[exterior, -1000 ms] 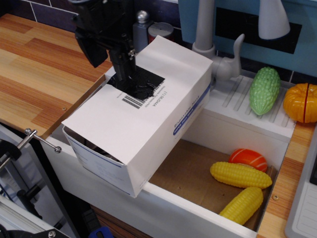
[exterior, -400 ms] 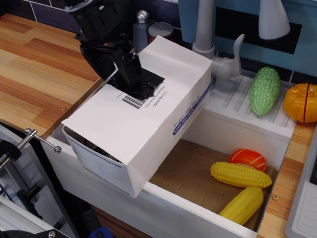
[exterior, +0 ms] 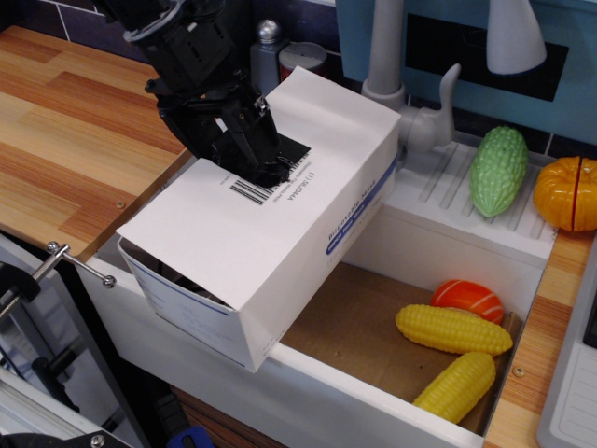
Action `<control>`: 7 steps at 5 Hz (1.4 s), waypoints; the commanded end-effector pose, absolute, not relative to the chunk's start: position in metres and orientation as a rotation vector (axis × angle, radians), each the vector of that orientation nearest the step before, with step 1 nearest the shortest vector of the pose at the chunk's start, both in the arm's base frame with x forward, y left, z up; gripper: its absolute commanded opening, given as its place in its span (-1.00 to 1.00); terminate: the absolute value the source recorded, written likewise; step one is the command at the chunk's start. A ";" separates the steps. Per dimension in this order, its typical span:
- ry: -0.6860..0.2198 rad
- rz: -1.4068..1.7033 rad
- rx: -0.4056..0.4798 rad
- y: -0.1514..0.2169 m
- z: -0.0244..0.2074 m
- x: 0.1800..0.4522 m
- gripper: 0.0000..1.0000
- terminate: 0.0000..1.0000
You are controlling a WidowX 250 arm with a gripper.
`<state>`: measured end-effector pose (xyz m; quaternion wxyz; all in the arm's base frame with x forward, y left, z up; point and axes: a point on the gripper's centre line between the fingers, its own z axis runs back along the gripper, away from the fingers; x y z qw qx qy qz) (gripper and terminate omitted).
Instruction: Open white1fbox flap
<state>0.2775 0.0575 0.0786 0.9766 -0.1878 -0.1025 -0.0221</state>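
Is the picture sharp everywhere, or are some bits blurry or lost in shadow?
In the observation.image view, the white1fbox and its barcode are crisp and evenly lit; the gripper is black against the black tape patch, so its jaws blur into one dark mass; the corn shows soft glossy highlights.

The flap (exterior: 252,224) carries a barcode and black lettering, both too small to read.

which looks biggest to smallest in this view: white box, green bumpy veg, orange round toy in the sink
1. white box, by far the largest
2. green bumpy vegetable on the drainboard
3. orange round toy, partly hidden behind a corn cob, so its full size is uncertain
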 end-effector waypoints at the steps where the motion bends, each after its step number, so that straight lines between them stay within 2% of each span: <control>1: -0.282 -0.068 -0.371 0.039 0.098 0.278 1.00 -1.00; 2: -0.272 -0.105 -0.356 0.036 0.107 0.282 1.00 -1.00; 3: -0.246 -0.123 -0.305 0.030 0.129 0.286 1.00 -1.00; 5: -0.179 0.016 -0.263 0.004 0.168 0.279 1.00 -1.00; 6: -0.177 0.117 -0.265 -0.010 0.172 0.268 1.00 -1.00; 7: -0.205 0.204 -0.308 -0.026 0.167 0.261 1.00 -1.00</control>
